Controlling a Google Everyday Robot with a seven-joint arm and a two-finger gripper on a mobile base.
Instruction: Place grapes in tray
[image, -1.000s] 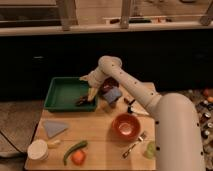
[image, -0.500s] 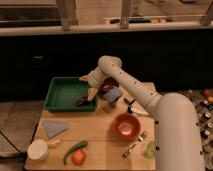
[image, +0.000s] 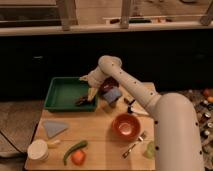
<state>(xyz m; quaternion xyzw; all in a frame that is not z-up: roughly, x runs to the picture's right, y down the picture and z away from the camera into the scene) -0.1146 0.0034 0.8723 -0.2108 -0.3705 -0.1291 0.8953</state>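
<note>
No writing can be read anywhere. The green tray (image: 62, 92) sits at the table's (image: 100, 142) back left. The grapes (image: 81, 100) lie at its front right corner; their long axis cannot be told. The gripper (image: 89, 95) hangs just above them, at the tray's right edge.

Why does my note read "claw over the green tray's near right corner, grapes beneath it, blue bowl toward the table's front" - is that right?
One detail is off: the bowl toward the table's front is orange, not blue, as the camera view shows. The rest stands: the claw is over the near right corner of the green tray, with the grapes beneath it.
</note>
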